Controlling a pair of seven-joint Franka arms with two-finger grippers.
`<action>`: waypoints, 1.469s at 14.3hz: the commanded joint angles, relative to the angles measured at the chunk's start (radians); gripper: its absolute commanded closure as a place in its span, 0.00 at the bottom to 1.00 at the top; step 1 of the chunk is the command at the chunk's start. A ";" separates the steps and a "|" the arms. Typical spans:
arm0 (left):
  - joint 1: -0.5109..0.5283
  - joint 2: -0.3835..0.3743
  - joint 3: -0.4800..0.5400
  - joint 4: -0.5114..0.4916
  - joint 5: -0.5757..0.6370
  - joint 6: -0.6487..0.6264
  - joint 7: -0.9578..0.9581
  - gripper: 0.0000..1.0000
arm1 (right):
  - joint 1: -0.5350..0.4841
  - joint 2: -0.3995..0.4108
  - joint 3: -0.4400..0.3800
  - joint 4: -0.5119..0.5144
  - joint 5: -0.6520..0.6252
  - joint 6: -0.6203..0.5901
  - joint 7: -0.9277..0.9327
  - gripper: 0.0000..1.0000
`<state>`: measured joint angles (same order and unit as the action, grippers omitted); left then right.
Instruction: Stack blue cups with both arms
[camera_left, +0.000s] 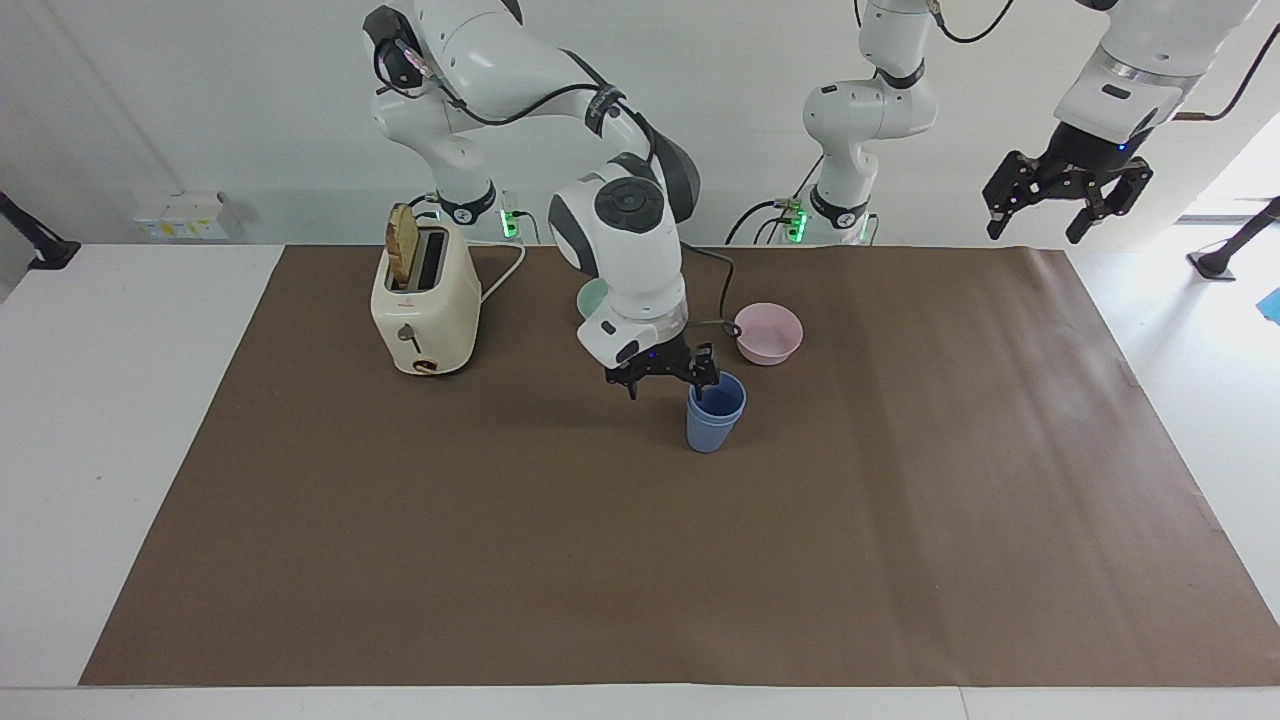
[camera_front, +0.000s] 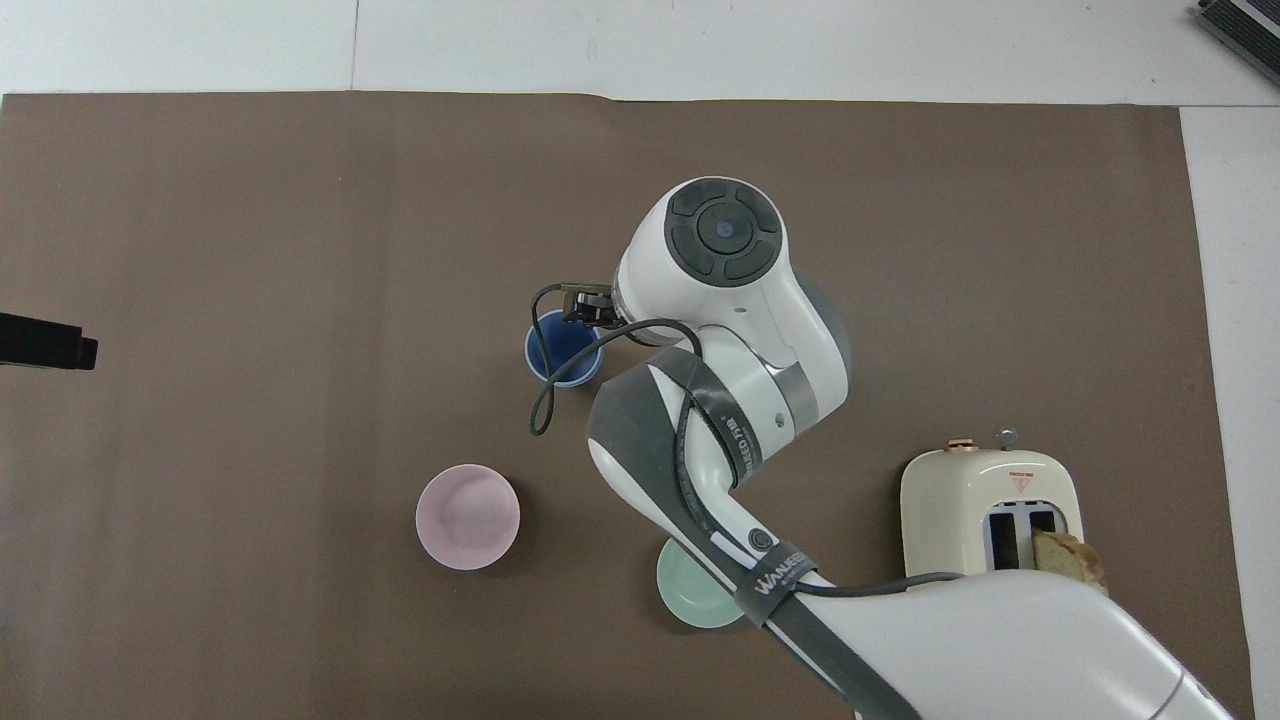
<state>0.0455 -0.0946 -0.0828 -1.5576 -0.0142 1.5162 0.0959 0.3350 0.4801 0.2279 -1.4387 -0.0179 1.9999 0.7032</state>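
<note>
The two blue cups (camera_left: 715, 412) stand nested, one inside the other, upright on the brown mat (camera_left: 640, 560) near the middle of the surface. In the overhead view the stack (camera_front: 563, 347) shows as a single blue ring with a dark inside.

The right gripper (camera_left: 663, 377) hangs well above the mat beside the stack, toward the right arm's end of the surface, with its fingers spread and nothing between them. One finger (camera_left: 706, 366) is at the rim of the top cup; whether it touches the rim cannot be told. In the overhead view most of this gripper is hidden under the arm's white wrist, and only a small black part (camera_front: 587, 303) shows beside the stack.

The left gripper (camera_left: 1064, 200) is held high over the mat's edge at the left arm's end, well apart from the cups, waiting, fingers spread and empty.

A pink bowl (camera_left: 768, 333) sits near the stack, nearer to the robots. A green bowl (camera_front: 697, 596) lies nearer to the robots still, partly covered by the right arm. A cream toaster (camera_left: 425, 305) stands toward the right arm's end, with a slice of bread (camera_left: 402, 247) sticking up from one slot.
</note>
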 joint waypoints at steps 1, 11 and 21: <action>0.013 -0.013 -0.005 -0.001 -0.007 -0.017 0.001 0.00 | -0.083 -0.032 0.010 0.058 -0.014 -0.143 -0.054 0.00; 0.013 -0.013 -0.005 -0.001 -0.007 -0.017 0.001 0.00 | -0.398 -0.238 0.005 0.063 -0.083 -0.358 -0.586 0.00; 0.013 -0.013 -0.005 -0.001 -0.007 -0.017 0.001 0.00 | -0.442 -0.360 0.016 0.047 -0.088 -0.498 -0.662 0.00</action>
<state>0.0455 -0.0946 -0.0828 -1.5576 -0.0142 1.5162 0.0959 -0.0983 0.1497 0.2264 -1.3599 -0.1056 1.5202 0.0574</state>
